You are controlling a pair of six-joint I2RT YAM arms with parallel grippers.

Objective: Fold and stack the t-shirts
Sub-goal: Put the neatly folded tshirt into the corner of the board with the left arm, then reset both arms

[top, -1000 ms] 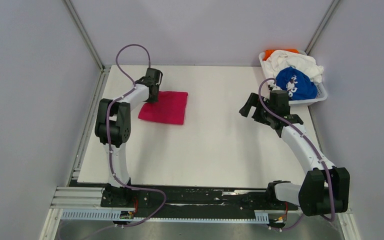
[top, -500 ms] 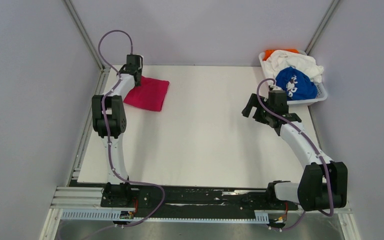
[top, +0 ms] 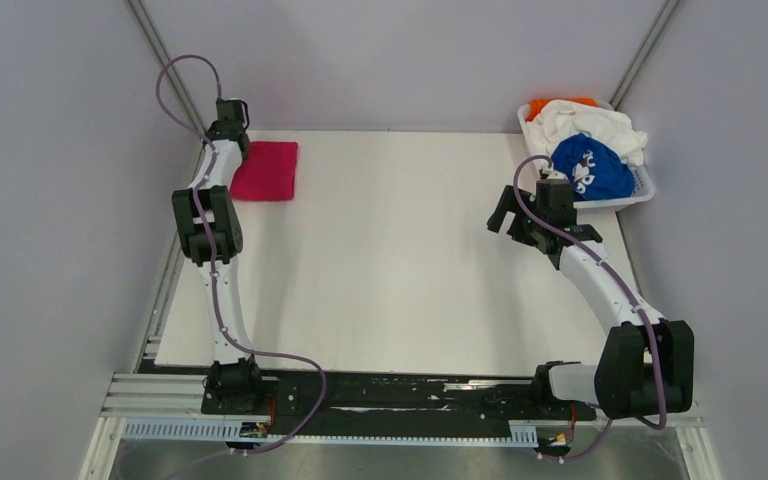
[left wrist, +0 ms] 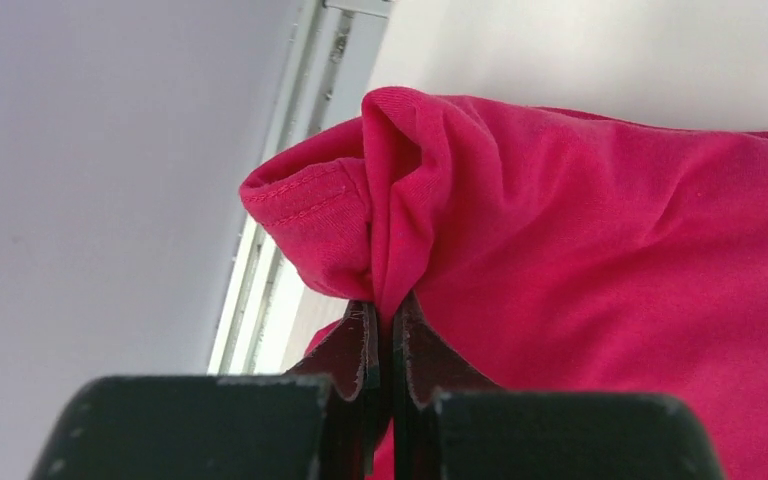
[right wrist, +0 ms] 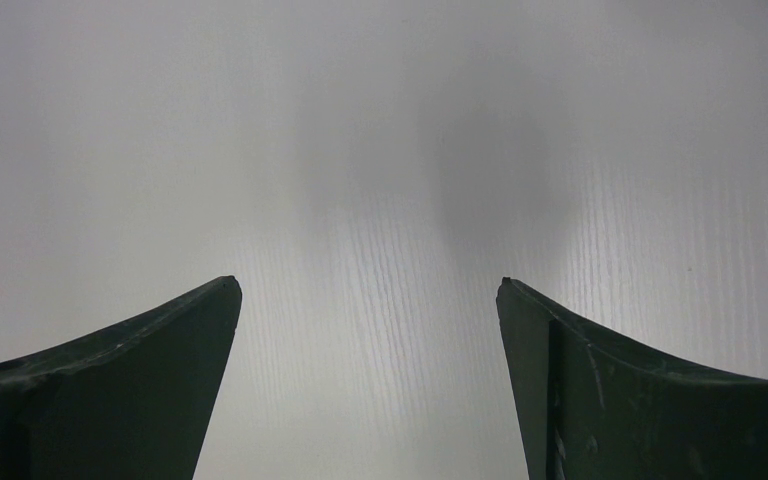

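Top external view: a white table (top: 410, 270) carries a folded magenta-pink t-shirt (top: 266, 171) in its far left corner, at about 11 o'clock. The left gripper (left wrist: 385, 335) sits at the shirt's 9 o'clock edge. The left wrist view shows its fingers (left wrist: 355, 350) pressed together on a bunched fold of the pink cloth, with hem stitching visible just above. At about 2 o'clock a white slotted basket (top: 642, 195) stands at the table's far right corner. It holds a royal blue t-shirt (top: 600, 175) with white print, a white t-shirt (top: 590, 122) heaped behind it, and an orange t-shirt (top: 545, 104) peeking out at the back. The right gripper (top: 505, 212) hovers over bare table near the basket, at its 8 o'clock, fingers spread wide and holding nothing.
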